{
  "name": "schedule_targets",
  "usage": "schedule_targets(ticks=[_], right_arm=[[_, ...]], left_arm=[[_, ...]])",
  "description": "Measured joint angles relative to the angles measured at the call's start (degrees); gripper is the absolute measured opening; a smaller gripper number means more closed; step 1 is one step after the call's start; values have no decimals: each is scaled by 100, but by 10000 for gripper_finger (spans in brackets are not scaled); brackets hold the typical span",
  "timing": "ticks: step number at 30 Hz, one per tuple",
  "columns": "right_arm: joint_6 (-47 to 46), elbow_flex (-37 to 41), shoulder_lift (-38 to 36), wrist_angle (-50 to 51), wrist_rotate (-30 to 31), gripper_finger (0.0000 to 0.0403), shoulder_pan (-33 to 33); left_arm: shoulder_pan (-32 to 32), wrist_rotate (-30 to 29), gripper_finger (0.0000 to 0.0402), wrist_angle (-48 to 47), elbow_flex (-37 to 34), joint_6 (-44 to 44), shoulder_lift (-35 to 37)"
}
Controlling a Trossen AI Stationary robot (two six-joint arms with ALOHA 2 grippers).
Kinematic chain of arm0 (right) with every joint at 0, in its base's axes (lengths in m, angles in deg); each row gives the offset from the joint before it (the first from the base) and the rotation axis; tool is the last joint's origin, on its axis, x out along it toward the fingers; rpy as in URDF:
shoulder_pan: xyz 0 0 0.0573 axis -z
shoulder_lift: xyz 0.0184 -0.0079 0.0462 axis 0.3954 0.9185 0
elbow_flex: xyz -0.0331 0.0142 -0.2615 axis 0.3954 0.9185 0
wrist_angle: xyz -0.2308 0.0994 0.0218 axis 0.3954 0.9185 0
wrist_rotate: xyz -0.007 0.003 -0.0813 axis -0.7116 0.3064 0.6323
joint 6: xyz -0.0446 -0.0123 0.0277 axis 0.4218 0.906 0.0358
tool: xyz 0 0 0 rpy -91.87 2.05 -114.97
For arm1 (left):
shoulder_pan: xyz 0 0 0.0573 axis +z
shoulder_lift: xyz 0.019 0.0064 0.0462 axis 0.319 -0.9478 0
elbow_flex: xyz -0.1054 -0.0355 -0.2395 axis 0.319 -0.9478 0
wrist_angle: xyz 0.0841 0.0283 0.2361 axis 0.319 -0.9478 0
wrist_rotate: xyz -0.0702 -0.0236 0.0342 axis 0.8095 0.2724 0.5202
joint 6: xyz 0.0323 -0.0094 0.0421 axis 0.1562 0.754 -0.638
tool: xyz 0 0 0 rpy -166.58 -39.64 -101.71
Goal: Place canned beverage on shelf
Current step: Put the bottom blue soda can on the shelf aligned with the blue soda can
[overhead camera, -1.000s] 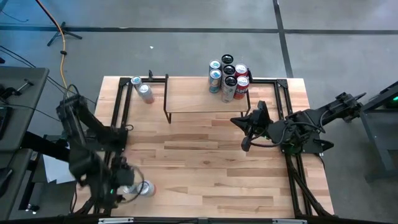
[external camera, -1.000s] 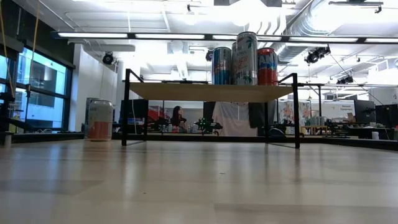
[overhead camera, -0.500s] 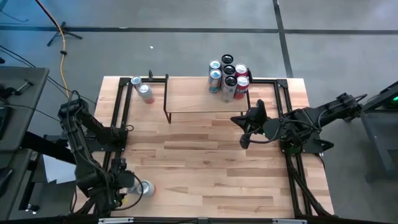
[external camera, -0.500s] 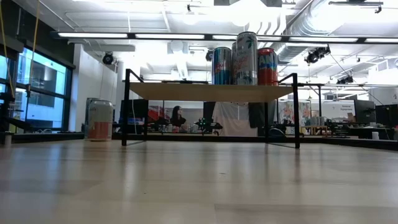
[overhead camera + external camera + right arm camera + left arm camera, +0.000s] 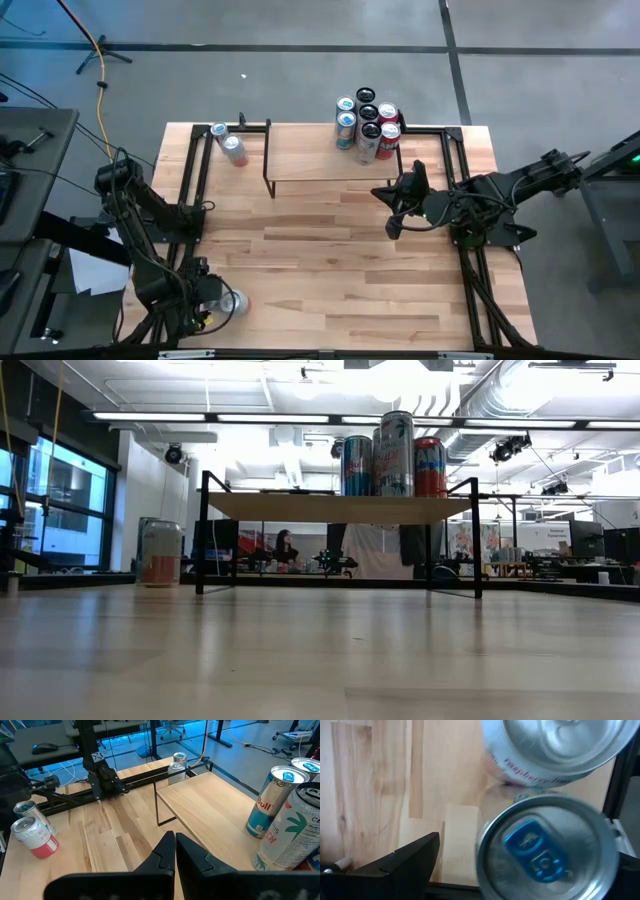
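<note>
The left gripper [image 5: 212, 308] stands wide open at the table's [image 5: 330, 260] near-left corner, straddling a blue-tabbed can [image 5: 547, 852] without visibly clamping it; a second can [image 5: 555, 745] stands just beside it, seen clearly in both wrist views. The right gripper [image 5: 175, 851] is shut and empty, held high beside the shelf [image 5: 330, 158], which carries 7 cans [image 5: 367, 122] at its right end.
</note>
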Motion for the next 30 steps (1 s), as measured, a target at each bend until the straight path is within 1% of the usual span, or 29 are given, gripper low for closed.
schedule_targets(ticks=[5,9,13,19,24,27,30], right_arm=[[2,0,0,0,0,0,0],[13,-1,0,2,0,0,0],[13,0,0,7,0,0,0],[13,-1,0,20,2,0,0],[13,1,0,38,5,0,0],[13,-1,0,52,21,0,30],[15,-1,2,52,20,0,97]], left_arm=[[-2,-153,363,29,-1,-27,0],[0,-170,339,55,-2,20,0],[0,-170,290,81,-2,25,0],[42,-163,194,69,0,112,27],[57,-148,190,-28,-1,70,284],[61,-148,190,-431,-1,112,643],[97,-148,190,-950,0,349,1143]])
